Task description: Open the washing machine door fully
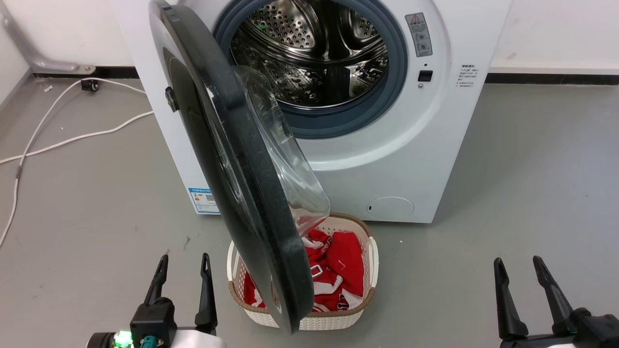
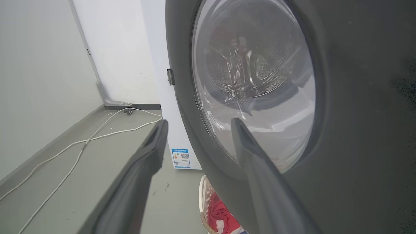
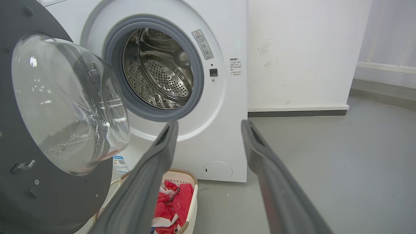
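Two pincers are seen low in the head view, both spread wide and holding nothing. The left pincer (image 1: 184,257) is set just beside the outer face of the washing machine door (image 1: 232,159), and the right pincer (image 1: 518,260) is well apart from it on the glass side. The door is found about half open, hinged at the left of the washing machine (image 1: 411,159), with its free edge above the laundry basket (image 1: 370,251) of red clothes (image 1: 343,261).

The rest of the swing is judged to run toward the left pincer, so the door could be blocked, or the fingers struck, unless that arm is cleared. A slip is likely if the smooth dome is pushed, and the basket could be knocked by a low reach.

No true long axis is offered by a round door. Its disc is stood upright, edge-on to the head camera, with the free edge pointed toward the robot and the dome faced toward the right pincer's side.
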Controlling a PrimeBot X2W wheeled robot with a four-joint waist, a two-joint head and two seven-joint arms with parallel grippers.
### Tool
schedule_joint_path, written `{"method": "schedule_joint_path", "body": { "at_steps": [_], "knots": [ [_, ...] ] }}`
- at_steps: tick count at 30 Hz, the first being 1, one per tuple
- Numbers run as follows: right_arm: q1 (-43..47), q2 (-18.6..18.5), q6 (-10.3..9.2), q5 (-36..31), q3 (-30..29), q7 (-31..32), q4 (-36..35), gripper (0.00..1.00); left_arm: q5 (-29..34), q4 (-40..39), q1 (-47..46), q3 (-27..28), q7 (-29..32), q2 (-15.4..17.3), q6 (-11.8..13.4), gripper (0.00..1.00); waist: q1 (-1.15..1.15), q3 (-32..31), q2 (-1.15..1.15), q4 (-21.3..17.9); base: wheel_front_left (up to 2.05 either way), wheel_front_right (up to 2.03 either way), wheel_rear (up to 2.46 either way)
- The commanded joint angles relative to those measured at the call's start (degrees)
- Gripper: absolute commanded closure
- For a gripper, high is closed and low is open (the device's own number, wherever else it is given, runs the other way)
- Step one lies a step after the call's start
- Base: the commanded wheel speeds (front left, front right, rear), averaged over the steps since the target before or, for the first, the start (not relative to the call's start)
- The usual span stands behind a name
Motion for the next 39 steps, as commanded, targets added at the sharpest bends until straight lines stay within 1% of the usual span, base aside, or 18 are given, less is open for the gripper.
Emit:
{"method": "schedule_joint_path", "body": {
  "at_steps": [1, 2, 3, 4, 5, 10, 13, 19, 24, 25, 32, 39],
  "knots": [
    [0.5, 0.2, -0.01, -0.2, 0.1, -0.1, -0.1, 0.00, 0.1, -0.1, 0.5, 0.1, -0.2, -0.1, -0.3, 0.00, 0.00, 0.0, 0.00, 0.0, 0.00, 0.00, 0.00],
    [0.4, 0.2, -0.01, -0.2, 0.2, -0.1, 0.0, 0.00, 0.1, -0.1, 0.5, 0.1, -0.2, -0.1, -0.4, 0.00, 0.00, 0.0, 0.00, 0.0, 0.00, 0.00, 0.00],
    [0.2, 0.2, -0.01, -0.3, 0.1, -0.1, 0.0, 0.00, 0.1, -0.1, 0.5, 0.2, -0.2, -0.1, -0.4, 0.05, 0.00, 0.0, 0.00, 0.0, 0.00, 0.00, 0.00],
    [0.2, 0.2, -0.01, -0.5, 0.2, -0.1, 0.0, 0.00, 0.1, 0.0, 0.5, 0.1, -0.2, -0.1, -0.7, 0.64, 0.00, 0.0, 0.00, 0.0, 0.00, 0.00, 0.00],
    [0.1, 0.2, -0.01, -0.6, 0.2, -0.1, 0.0, 0.00, 0.1, 0.1, 0.5, 0.1, -0.2, -0.1, -0.9, 1.00, 0.00, 0.0, 0.00, 0.0, 0.00, 0.00, 0.00],
    [0.2, 0.2, -0.01, -0.6, 0.4, -0.1, -0.2, 0.00, 0.4, -0.5, 0.1, 0.4, -0.2, -0.1, -1.5, 1.00, 0.00, 0.0, 0.00, 0.2, 0.00, 0.00, 0.00],
    [0.1, 0.2, -0.01, -0.6, 0.5, -0.1, -0.2, 0.00, 0.7, -2.3, -1.2, 1.2, -0.2, 0.2, -1.3, 1.00, 0.00, 0.0, 0.00, 0.4, 0.00, 0.00, 0.00],
    [-0.2, 0.2, -0.01, -0.4, 0.3, -0.1, -0.4, 0.00, 2.3, -9.4, -4.2, 1.9, -0.1, 1.3, -0.6, 1.00, 0.00, 0.1, 0.00, 0.8, 0.00, 0.00, 0.00],
    [-0.3, 0.2, -0.01, -0.2, 0.8, -0.1, -0.4, 0.00, 3.6, -16.4, -6.7, 0.7, -0.1, 2.1, -0.8, 1.00, 0.00, 0.0, 0.00, 0.7, 0.00, 0.00, 0.00],
    [-0.3, 0.2, -0.01, -0.2, 0.8, -0.1, -0.4, 0.00, 3.6, -16.4, -6.7, 0.7, -0.1, 2.1, -0.8, 1.00, 0.00, 0.0, 0.00, 0.7, 0.00, 0.00, 0.00],
    [-0.2, 0.2, -0.01, 0.1, 0.7, -0.1, -0.5, 0.00, 5.6, -24.3, -9.1, -4.8, -0.1, 2.5, -1.1, 1.00, 0.00, -0.3, 0.00, 0.6, 0.00, 0.00, 0.00],
    [-0.2, 0.2, -0.01, 0.1, 0.9, -0.1, -0.4, 0.00, 5.9, -26.3, -11.2, -13.5, -0.1, 1.7, -2.7, 1.00, 0.00, -0.2, 0.00, 0.7, 0.00, 0.00, 0.00]
  ]
}}
